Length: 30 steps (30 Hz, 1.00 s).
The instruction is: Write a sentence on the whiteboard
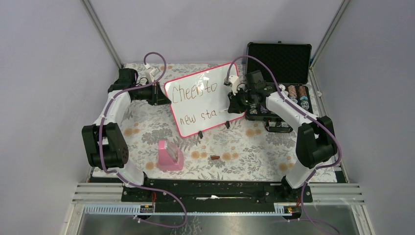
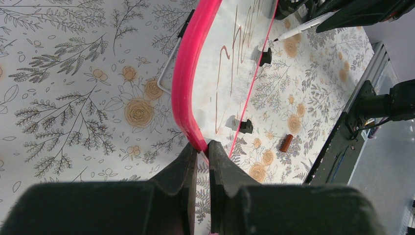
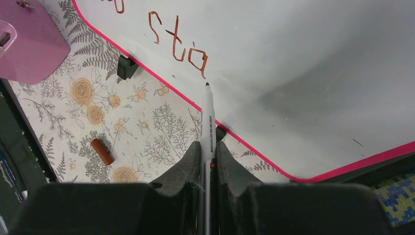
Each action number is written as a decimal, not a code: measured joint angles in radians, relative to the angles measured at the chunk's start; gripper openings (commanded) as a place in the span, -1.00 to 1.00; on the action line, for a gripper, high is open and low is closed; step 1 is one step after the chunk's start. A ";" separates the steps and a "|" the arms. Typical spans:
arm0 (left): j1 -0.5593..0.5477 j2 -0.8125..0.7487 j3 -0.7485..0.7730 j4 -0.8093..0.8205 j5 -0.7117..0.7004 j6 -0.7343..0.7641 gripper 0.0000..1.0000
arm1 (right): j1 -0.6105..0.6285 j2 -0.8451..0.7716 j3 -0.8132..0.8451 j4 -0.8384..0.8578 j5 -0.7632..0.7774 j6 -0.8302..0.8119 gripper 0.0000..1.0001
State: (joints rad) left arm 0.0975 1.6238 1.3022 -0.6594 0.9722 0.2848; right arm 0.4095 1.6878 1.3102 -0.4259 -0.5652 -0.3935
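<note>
The right end effector (image 3: 208,149) is closed on a white marker (image 3: 207,117). The marker tip sits just to the right of the final "a" of the sentence (image 1: 195,90), which reads "Cheers to / new sta". The left end effector (image 2: 201,149) is clamped narrow on the pink frame at the left edge of the whiteboard (image 1: 215,100). The whiteboard stands tilted on the table (image 1: 147,122). A brown cap (image 1: 214,157) lies in front of the whiteboard.
</note>
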 measured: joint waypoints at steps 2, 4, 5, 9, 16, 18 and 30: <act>0.000 0.000 0.000 0.000 0.000 0.000 -1.00 | 0.000 0.006 0.000 0.003 0.003 0.005 -1.00; 0.000 0.000 0.000 0.000 0.000 0.000 -1.00 | 0.000 0.010 0.003 0.009 0.003 0.008 -1.00; 0.000 0.000 0.000 0.000 0.000 0.000 -1.00 | 0.000 0.012 0.007 0.011 0.003 0.009 -1.00; 0.000 0.000 0.000 0.000 0.000 0.000 -1.00 | 0.000 0.016 0.021 0.019 0.003 0.016 -1.00; 0.000 0.000 0.000 0.000 0.000 0.000 -1.00 | 0.001 0.030 0.035 0.021 0.003 0.018 -1.00; 0.000 0.000 0.000 0.000 0.000 0.000 -1.00 | 0.003 0.038 0.035 0.020 0.003 0.018 -1.00; 0.000 0.000 0.000 0.000 0.000 0.000 -1.00 | 0.014 0.053 0.056 0.020 0.004 0.021 -1.00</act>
State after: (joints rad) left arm 0.0971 1.6238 1.3022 -0.6594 0.9718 0.2848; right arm 0.4236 1.7412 1.3663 -0.4061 -0.5610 -0.3725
